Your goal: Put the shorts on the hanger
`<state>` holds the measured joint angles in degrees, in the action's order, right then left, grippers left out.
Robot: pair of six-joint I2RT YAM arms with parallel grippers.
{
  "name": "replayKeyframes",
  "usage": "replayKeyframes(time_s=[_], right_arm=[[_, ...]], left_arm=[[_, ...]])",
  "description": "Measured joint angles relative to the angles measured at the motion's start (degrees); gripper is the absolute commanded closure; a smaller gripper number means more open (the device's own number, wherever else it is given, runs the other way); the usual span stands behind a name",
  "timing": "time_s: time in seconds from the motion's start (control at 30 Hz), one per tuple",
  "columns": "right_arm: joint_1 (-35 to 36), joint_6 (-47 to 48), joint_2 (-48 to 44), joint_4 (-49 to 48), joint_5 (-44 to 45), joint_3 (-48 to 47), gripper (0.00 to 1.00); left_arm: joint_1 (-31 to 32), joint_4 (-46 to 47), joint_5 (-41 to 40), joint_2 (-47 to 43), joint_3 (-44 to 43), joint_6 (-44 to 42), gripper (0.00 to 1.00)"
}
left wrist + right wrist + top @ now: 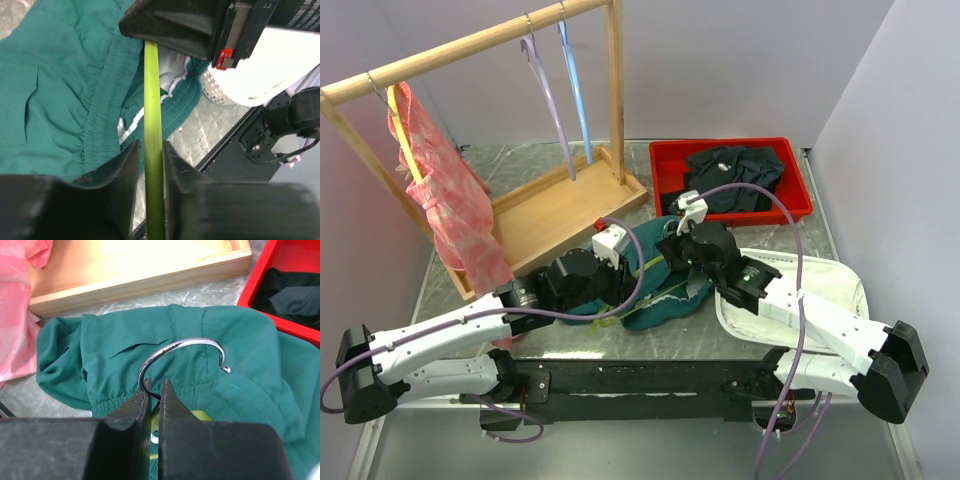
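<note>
The teal-green shorts [660, 300] lie crumpled on the table between the two arms. They also show in the left wrist view [55, 90] and the right wrist view [150, 340]. The lime-green hanger [645, 268] lies over them. My left gripper [151, 150] is partly open around the hanger's green bar [152, 100]. My right gripper [155, 390] is shut on the base of the hanger's metal hook [182, 347], which curves up over the shorts. A whitish drawstring [131, 129] shows by the waistband.
A wooden rack [560, 205] with a tray base stands at the back left, holding a pink-red garment [450, 200] on a yellow hanger and lilac and light-blue hangers [560, 90]. A red bin [665, 160] with black clothing sits back right. A white basket [820, 275] lies under the right arm.
</note>
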<state>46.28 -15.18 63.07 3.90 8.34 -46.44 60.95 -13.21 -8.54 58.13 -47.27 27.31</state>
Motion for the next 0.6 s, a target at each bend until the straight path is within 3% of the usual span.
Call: replayKeyframes(time_s=[0.07,0.1,0.23,0.47,0.6], right_arm=[[0.1,0.1,0.0,-0.4,0.1,0.0,1.00],[0.1,0.0,0.0,-0.5,0.2,0.0,1.00],[0.1,0.0,-0.2,-1.8,0.3,0.7,1.00],[0.5,0.8,-1.4,-4.1,1.2,2.9,1.00],[0.7,1.2,-3.5,-6.3,1.3,5.6,1.00]], left_arm=[[0.0,0.0,-0.6,0.0,-0.5,0.5,0.33],[0.0,-0.1,-0.9,0.0,-1.0,1.0,0.21],[0.0,-3.1,-4.0,0.0,-4.4,2.8,0.09],[-0.2,-13.4,-11.1,-1.4,-9.8,10.4,0.11],[-2.7,-20.5,-12.1,-2.4,-10.3,16.0,0.21]])
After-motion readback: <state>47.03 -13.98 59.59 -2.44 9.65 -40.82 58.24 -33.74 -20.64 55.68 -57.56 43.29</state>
